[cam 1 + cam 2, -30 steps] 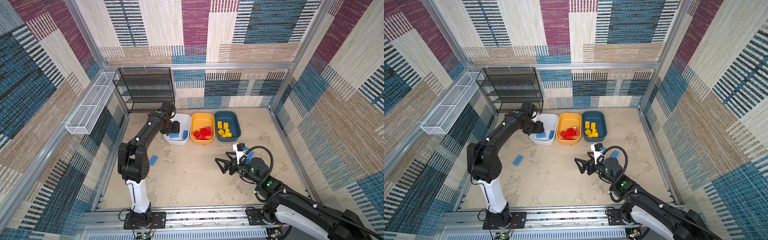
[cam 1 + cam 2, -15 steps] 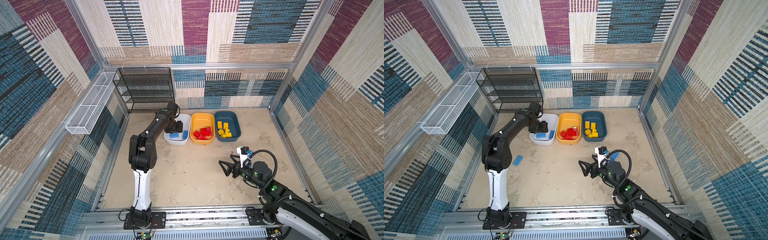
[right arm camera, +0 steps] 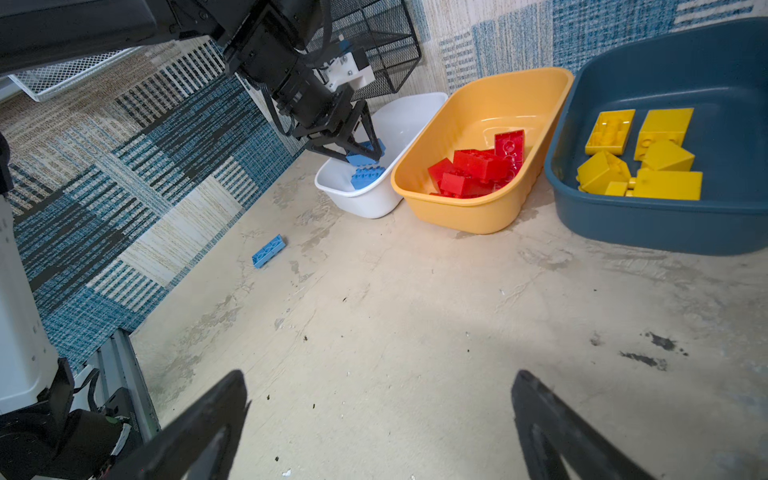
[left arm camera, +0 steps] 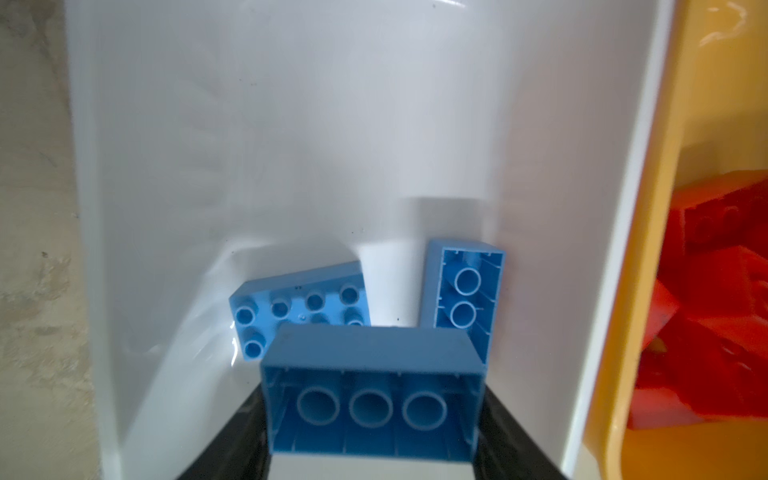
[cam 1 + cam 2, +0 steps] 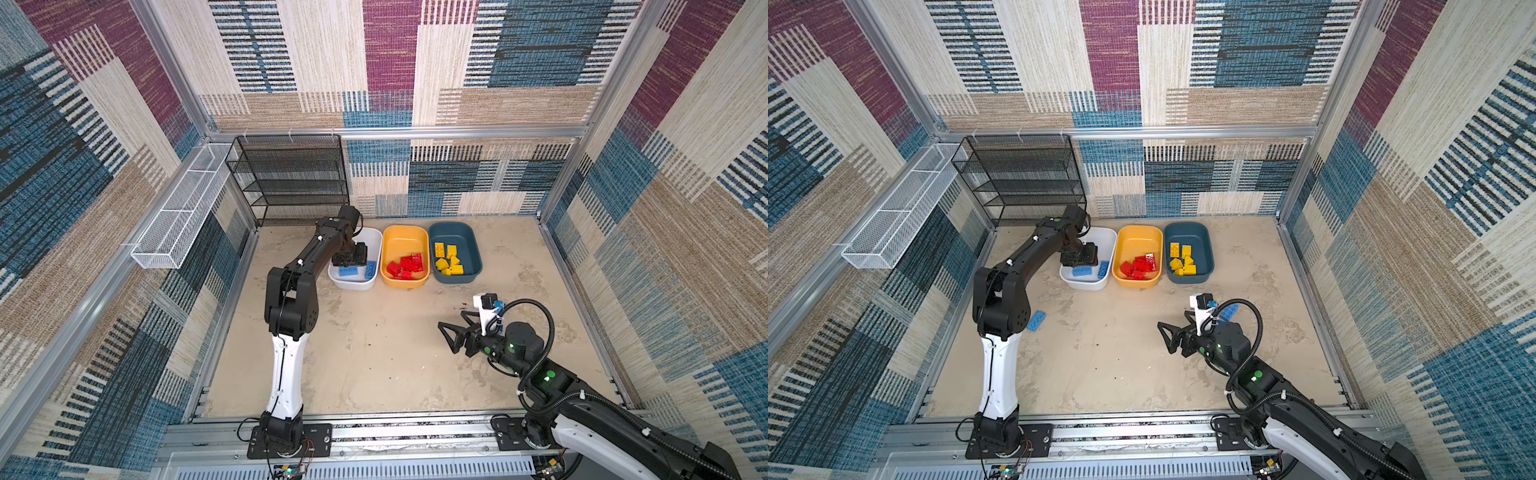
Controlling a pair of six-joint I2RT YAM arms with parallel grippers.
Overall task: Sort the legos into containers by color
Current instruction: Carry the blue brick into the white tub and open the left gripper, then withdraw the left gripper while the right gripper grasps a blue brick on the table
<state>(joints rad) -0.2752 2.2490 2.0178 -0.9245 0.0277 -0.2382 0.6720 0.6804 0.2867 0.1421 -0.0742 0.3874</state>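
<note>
The left hand [image 3: 363,157] is clamped on a blue brick [image 4: 372,365] (hollow underside toward the wrist camera) above the white tub [image 4: 291,124], which holds two more blue bricks [image 4: 299,307]. In both top views the tubs line the tabletop [image 5: 374,374] at 12 o'clock: white, orange tub [image 5: 405,241] with red bricks [image 5: 406,266], teal tub [image 5: 455,232] with yellow bricks [image 5: 449,259]. A loose blue brick [image 5: 1036,321] lies at 9 o'clock. A second loose blue brick [image 5: 1230,311], apparently, lies half-hidden behind the right wrist. The right hand [image 3: 378,386] is spread wide at 4 o'clock.

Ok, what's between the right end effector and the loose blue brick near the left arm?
Nothing but bare floor lies between the right end effector and the blue brick; the right wrist view shows it.
</note>
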